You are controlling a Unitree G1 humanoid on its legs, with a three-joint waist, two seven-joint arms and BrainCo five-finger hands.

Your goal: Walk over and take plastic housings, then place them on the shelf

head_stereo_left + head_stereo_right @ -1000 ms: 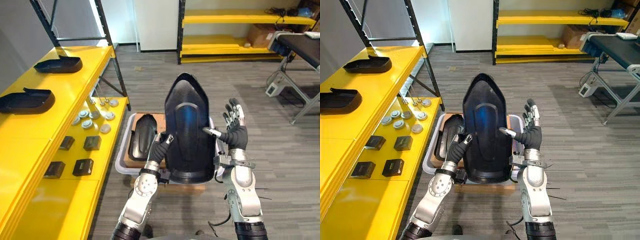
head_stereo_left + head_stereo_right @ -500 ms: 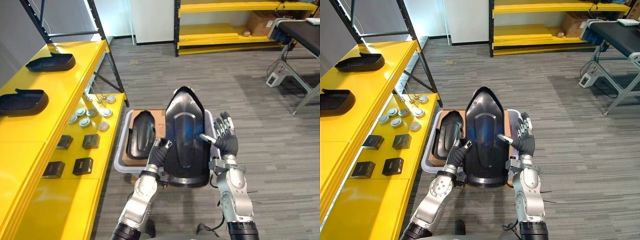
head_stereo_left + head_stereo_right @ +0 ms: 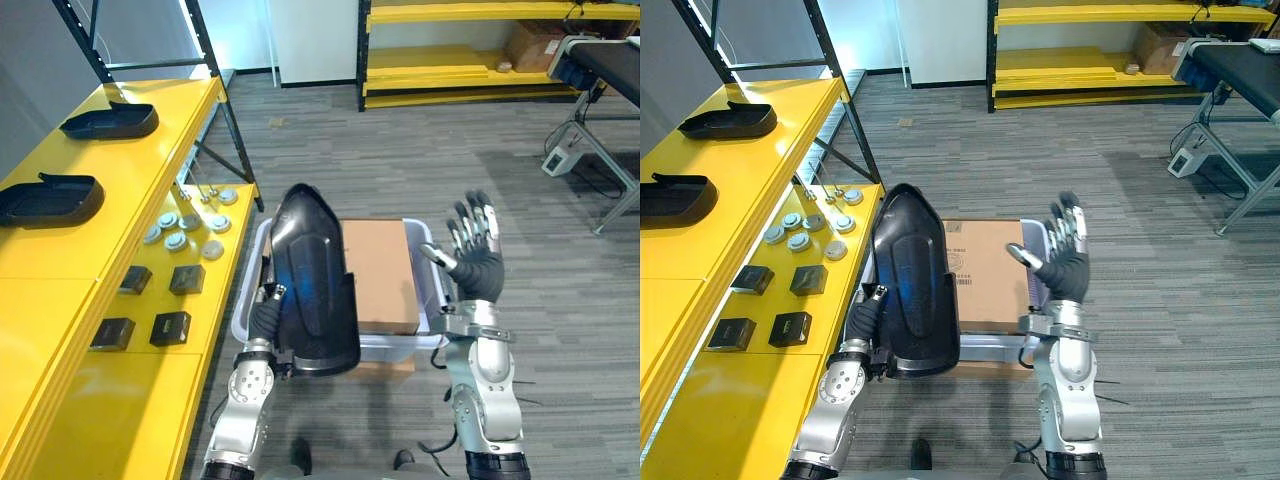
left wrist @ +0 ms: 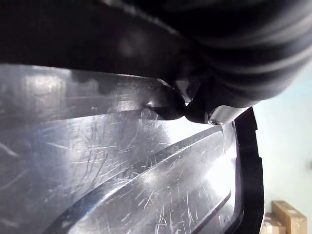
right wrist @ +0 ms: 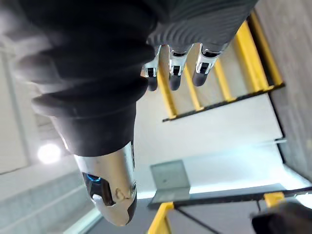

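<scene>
noted left hand [image 3: 264,318] clamped on lower edge of black plastic housing [image 3: 310,290], carried upright over left rim of grey bin [image 3: 395,345], just beside yellow shelf [image 3: 60,250]; right hand [image 3: 478,272] raised well apart, fingers spread, holding nothing. judged as the carry to the shelf: swing left slowly, bring right hand under the tall end for support, lay flat on bare top tier near second housing [image 3: 50,200], clear of black upright [image 3: 225,120].

The left hand [image 4: 243,53] lies close against a glossy, scratched black housing [image 4: 122,175]. Cardboard boxes [image 4: 288,217] show beyond its rim.
</scene>
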